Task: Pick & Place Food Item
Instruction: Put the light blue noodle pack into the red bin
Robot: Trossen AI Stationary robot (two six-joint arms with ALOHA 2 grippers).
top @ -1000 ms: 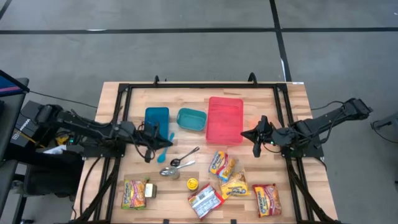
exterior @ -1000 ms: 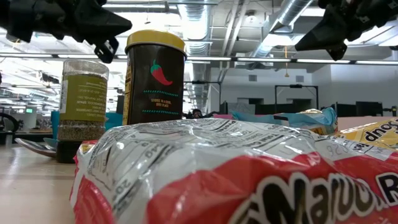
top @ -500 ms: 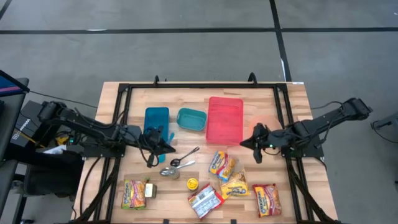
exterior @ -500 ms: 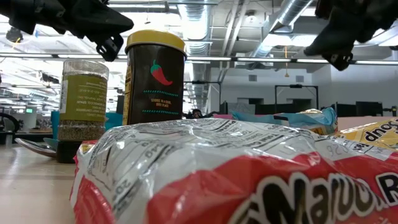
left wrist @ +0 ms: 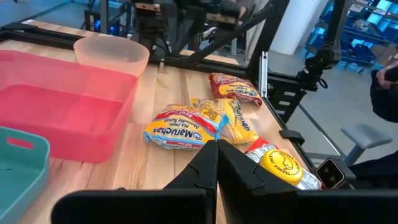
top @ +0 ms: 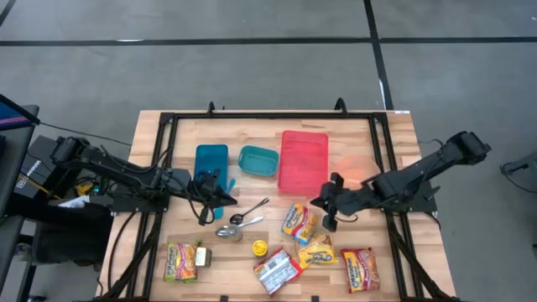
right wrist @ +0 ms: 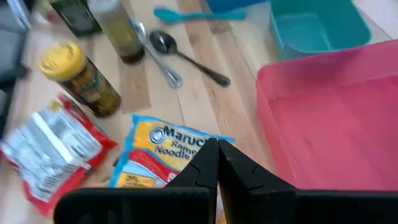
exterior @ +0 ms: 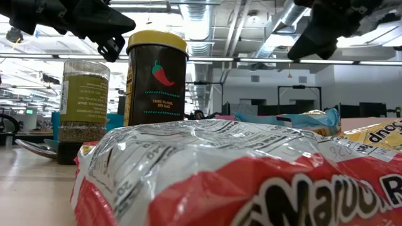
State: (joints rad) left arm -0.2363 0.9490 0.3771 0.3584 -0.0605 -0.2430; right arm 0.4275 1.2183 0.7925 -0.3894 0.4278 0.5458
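Right gripper [top: 325,204] moved left w/ jaws together, now over yellow noodle pack [top: 299,221]; left gripper [top: 220,198] together too, near spoons [top: 243,216].

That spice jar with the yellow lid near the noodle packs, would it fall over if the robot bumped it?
Possibly. The yellow-lidded jar stands upright, taller than it is wide, so a knock near its lid could tip it. Its round body would probably roll then. It looks rigid, unlike the crinkly noodle pack beside it.
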